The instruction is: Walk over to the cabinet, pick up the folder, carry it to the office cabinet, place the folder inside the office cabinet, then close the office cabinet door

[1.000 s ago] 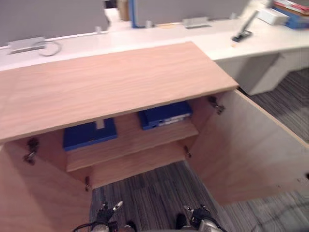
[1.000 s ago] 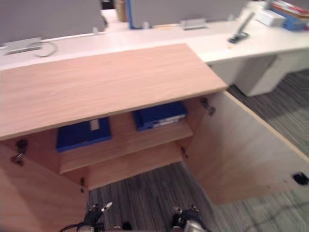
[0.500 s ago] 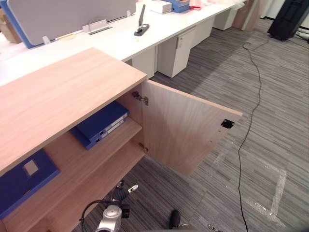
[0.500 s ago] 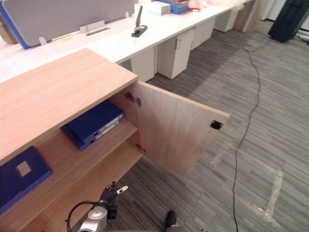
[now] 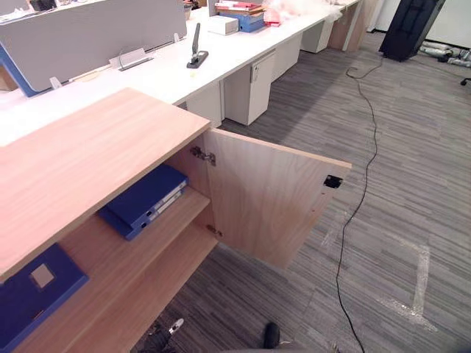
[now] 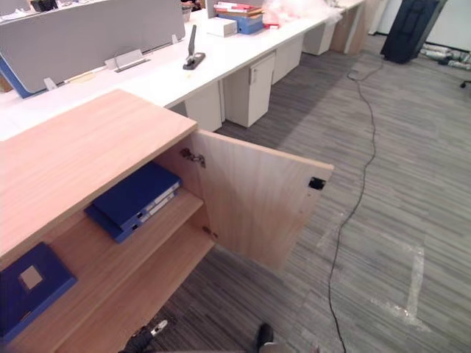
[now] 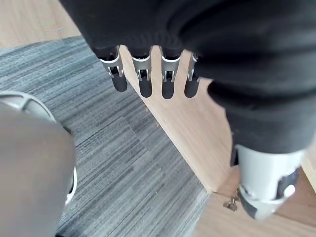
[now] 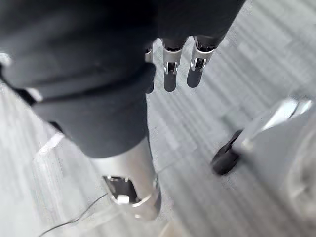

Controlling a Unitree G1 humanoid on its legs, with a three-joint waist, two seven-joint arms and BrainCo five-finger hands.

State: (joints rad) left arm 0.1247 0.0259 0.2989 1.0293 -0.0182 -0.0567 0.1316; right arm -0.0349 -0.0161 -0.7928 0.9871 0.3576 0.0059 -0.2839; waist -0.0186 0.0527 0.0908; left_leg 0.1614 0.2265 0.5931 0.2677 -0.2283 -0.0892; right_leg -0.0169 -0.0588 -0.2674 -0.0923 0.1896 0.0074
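Observation:
A blue folder [image 5: 143, 200] lies flat on the upper shelf of the wooden cabinet [image 5: 81, 165], near its right end. A second blue folder [image 5: 37, 290] lies on the same shelf further left. The cabinet's right door [image 5: 268, 195] stands wide open over the carpet. My left hand [image 7: 144, 81] hangs low in front of the cabinet's bottom board, fingers straight and empty; its tip shows as the left hand [image 5: 173, 326] at the lower edge of the eye view. My right hand [image 8: 169, 69] hangs over the carpet, fingers straight, holding nothing.
A long white desk [image 5: 221, 55] runs behind the cabinet, with a grey partition [image 5: 88, 33], a black stapler [image 5: 195, 48] and a white drawer unit [image 5: 250, 92] beneath. Striped grey carpet with pale tape marks [image 5: 419, 272] spreads to the right. A black object [image 5: 412, 26] stands far right.
The camera has swung to the right, so the cabinet now sits at the left and open carpet fills the right. Folders and door have not moved. Only my left hand shows, lower at the bottom edge.

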